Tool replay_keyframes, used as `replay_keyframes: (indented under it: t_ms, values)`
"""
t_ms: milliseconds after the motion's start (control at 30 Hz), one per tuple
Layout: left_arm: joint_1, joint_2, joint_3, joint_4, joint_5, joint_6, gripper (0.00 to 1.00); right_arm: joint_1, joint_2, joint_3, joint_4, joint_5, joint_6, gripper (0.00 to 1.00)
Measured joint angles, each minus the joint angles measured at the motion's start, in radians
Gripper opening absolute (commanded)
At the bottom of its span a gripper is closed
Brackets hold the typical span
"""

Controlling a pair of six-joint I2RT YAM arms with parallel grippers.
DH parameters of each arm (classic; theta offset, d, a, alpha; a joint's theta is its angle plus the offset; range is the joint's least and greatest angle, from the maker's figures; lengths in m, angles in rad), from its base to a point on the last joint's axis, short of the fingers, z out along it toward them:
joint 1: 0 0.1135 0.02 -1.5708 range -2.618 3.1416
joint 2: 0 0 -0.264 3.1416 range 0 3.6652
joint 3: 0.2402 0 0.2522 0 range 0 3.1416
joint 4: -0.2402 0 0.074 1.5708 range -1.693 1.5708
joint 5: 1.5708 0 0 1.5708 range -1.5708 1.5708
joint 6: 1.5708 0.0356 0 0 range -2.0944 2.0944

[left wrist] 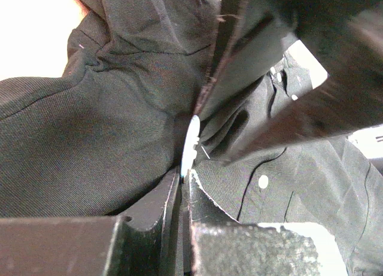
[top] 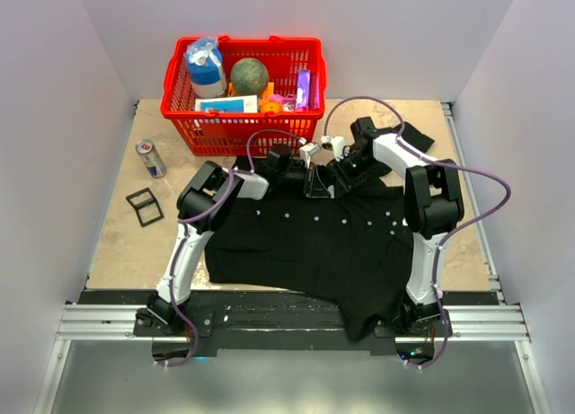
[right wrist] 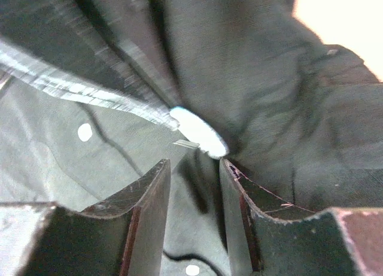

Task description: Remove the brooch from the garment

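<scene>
The garment, a black shirt (top: 314, 239), lies spread on the table with white buttons showing. My two grippers meet at its far edge. My left gripper (top: 314, 181) is shut on the brooch, a silvery disc seen edge-on (left wrist: 190, 143) at its tips (left wrist: 183, 179). In the right wrist view the brooch (right wrist: 199, 132) shows bright just ahead of my right gripper (right wrist: 195, 165), whose jaws stand open with a fold of shirt between them. My right gripper (top: 335, 175) sits close beside the left one. A left finger (right wrist: 114, 93) reaches the brooch from the upper left.
A red basket (top: 243, 131) full of goods stands at the back, just behind the grippers. A soda can (top: 151, 158) and a small black frame (top: 144, 206) lie at the left. Purple cables loop above both arms.
</scene>
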Motion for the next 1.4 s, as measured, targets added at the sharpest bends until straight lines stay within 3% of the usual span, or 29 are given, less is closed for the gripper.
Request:
replay_keyframes:
  t_ms: [167,567,867,1100,1200,1400]
  values:
    - [0.0,0.0,0.0,-0.002,0.0,0.011,0.0,-0.03,-0.048,-0.026,-0.024,-0.06,-0.077,0.43]
    - [0.003,0.0,0.023,-0.036,0.0,0.048,0.0,-0.135,-0.054,0.008,-0.026,-0.09,-0.074,0.43]
    - [0.007,0.031,0.092,-0.072,0.005,0.052,0.0,-0.129,-0.07,0.111,-0.106,-0.039,-0.101,0.46]
    - [0.011,0.052,0.096,-0.023,0.034,0.016,0.0,-0.129,-0.075,0.317,-0.2,0.0,-0.164,0.49]
    - [0.012,0.051,0.096,-0.031,0.035,0.032,0.0,-0.129,-0.083,0.297,-0.199,-0.002,-0.181,0.5]
    - [0.008,0.017,0.076,-0.092,0.023,0.086,0.0,-0.129,-0.086,0.106,-0.201,-0.021,-0.217,0.51]
